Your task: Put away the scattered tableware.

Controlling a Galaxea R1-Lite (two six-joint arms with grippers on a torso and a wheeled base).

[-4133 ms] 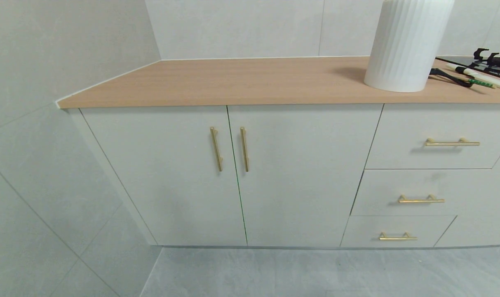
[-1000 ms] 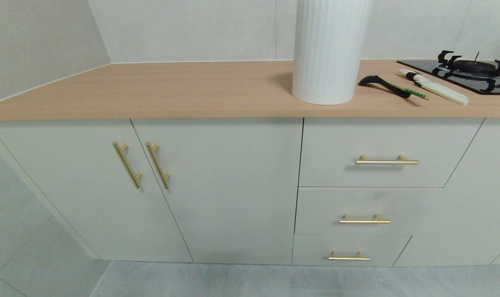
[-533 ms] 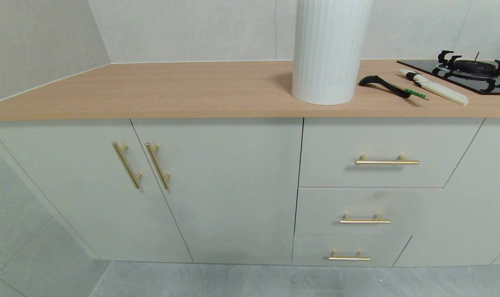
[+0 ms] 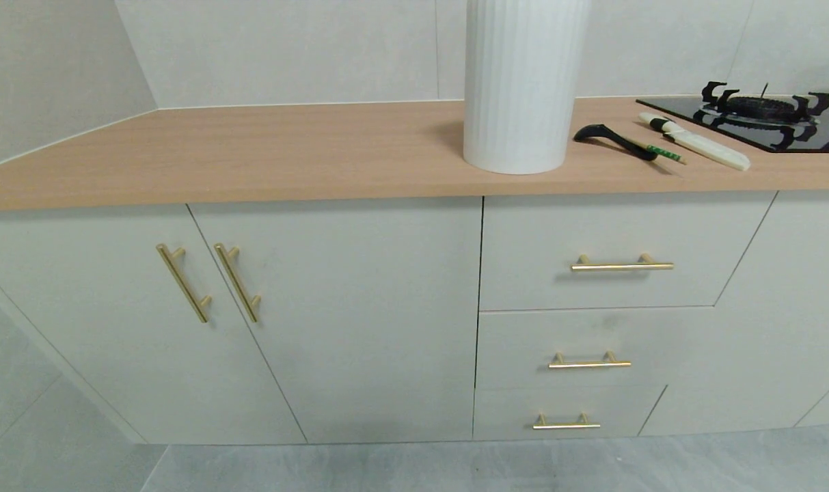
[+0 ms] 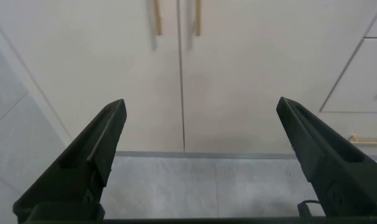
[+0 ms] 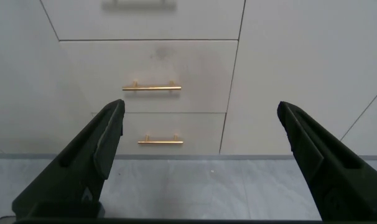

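Note:
On the wooden countertop (image 4: pixel 284 154) at the right lie a black-handled utensil (image 4: pixel 612 141), green-tipped chopsticks (image 4: pixel 663 153) and a white knife (image 4: pixel 694 141) with a black band. A tall white ribbed holder (image 4: pixel 520 82) stands just left of them. My left gripper (image 5: pixel 201 112) hangs open low in front of the double cabinet doors (image 5: pixel 179 68), with nothing between its fingers. My right gripper (image 6: pixel 201 115) is open too, facing the lower drawers (image 6: pixel 152 88), holding nothing.
A black gas hob (image 4: pixel 763 113) sits at the counter's far right. Below are two doors with gold handles (image 4: pixel 182 283) and three drawers with gold handles (image 4: pixel 621 265). A tiled wall closes the left side. Grey floor (image 4: pixel 455 468) lies before the cabinet.
The head view has shifted: the whole scene slid left and the counter now sits nearer, so the camera has moved right along the cabinet. The things on the counter have not moved.

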